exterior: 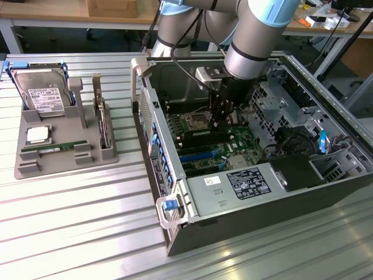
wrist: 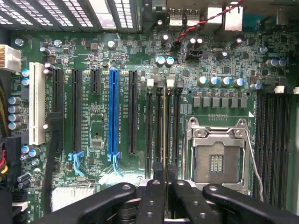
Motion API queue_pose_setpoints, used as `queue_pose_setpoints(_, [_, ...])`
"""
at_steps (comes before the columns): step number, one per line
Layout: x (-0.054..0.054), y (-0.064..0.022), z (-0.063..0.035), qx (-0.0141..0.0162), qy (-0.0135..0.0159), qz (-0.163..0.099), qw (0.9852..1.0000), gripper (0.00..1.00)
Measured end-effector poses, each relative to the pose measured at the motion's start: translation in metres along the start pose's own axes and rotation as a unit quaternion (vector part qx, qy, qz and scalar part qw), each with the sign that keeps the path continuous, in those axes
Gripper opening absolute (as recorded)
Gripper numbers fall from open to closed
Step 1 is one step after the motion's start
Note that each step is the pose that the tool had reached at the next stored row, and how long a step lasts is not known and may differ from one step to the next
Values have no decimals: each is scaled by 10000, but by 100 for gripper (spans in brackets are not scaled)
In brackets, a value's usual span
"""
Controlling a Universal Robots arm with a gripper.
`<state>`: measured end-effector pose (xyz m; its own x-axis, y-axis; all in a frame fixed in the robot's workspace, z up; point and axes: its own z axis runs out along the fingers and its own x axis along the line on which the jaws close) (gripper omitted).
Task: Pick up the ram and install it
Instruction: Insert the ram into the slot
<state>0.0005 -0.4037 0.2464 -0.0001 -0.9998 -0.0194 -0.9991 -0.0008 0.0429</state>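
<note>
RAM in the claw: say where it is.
Wrist view: the RAM, edge-on in the shut claw, is at the memory slots beside the empty CPU socket.

My exterior view looked down obliquely at the open computer case (exterior: pixel 233 175); the wrist view faced straight down, close over its motherboard (wrist: pixel 140 70), which both shared.

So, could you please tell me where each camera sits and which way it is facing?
Exterior view: off the arm, raised above the table, looking down into the open case; the arm and gripper show.
Wrist view: on the wrist, looking down the fingers at the motherboard; the gripper shows, shut on what looks like an edge-on ram.
Shared: motherboard, socket, blue slot, gripper.
</note>
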Motion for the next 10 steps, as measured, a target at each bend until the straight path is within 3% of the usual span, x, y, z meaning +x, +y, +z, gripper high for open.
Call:
queue_pose_setpoints(5, [116,1,-1,2,0,80,10000,12])
queue_pose_setpoints(7, [124,0,2,2,23,81,10000,12])
queue_pose_setpoints(9, [127,-1,8,2,67,82,9999,12])
queue_pose_setpoints(10, [127,-1,21,2,126,85,9999,12])
